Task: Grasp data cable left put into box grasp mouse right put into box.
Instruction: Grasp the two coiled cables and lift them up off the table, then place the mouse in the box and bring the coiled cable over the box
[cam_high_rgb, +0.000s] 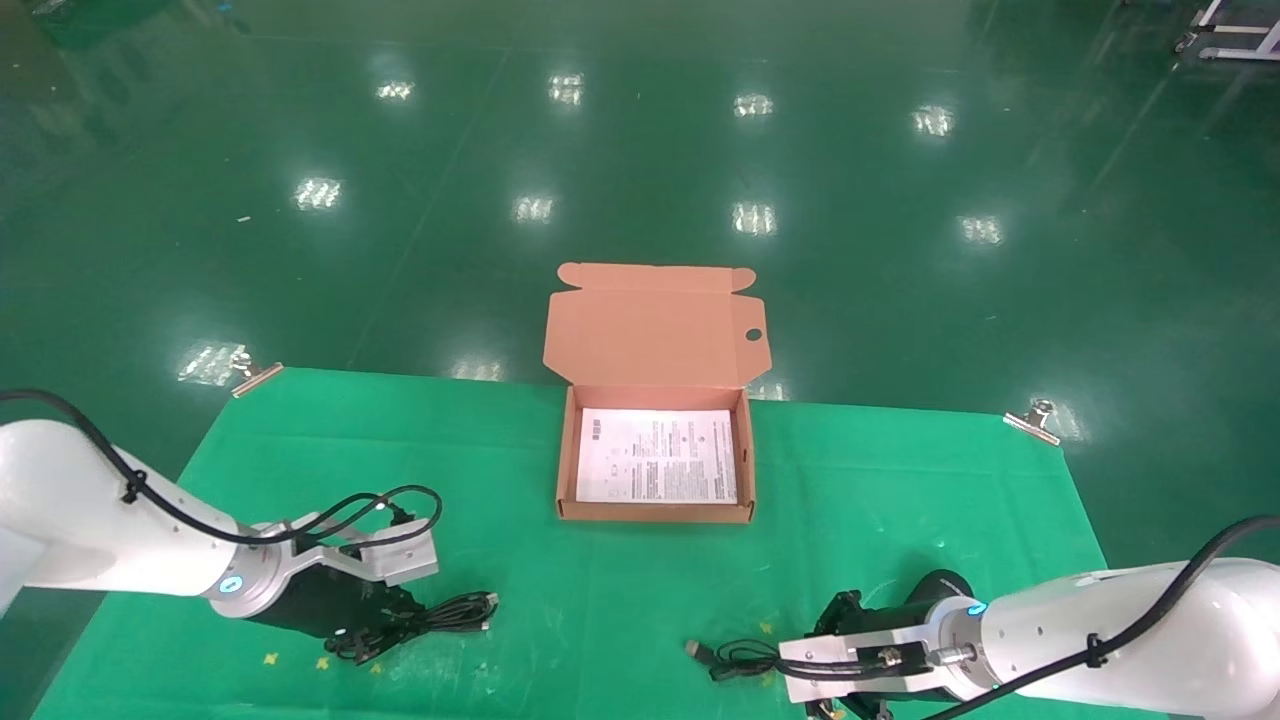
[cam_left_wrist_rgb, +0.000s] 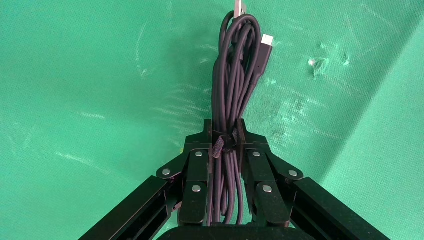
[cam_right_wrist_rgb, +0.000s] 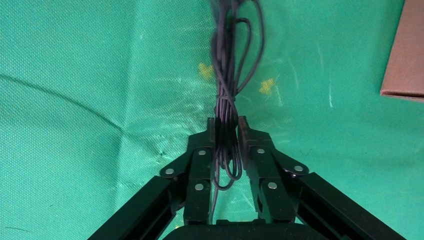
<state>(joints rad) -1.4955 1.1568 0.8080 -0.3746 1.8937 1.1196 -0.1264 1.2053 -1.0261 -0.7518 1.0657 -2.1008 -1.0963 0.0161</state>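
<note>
You are gripping both items — the left claw (cam_left_wrist_rgb: 224, 132) is clenching the data cable (cam_left_wrist_rgb: 235, 75), the right claw (cam_right_wrist_rgb: 227, 131) the mouse's cord (cam_right_wrist_rgb: 227, 75). Both are held just above the surface near the box (cam_high_rgb: 655, 515), which is holding only its sheet — nothing placed yet.

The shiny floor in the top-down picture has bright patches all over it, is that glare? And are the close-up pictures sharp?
Head view: yes, the patches are ceiling lights mirrored in the glossy green floor; the green cloth shows none. Left wrist view: sharp on the data cable pinched in the left claw, with a shadow band across one corner. Right wrist view: the cord in the right claw blurs at its far end.
</note>
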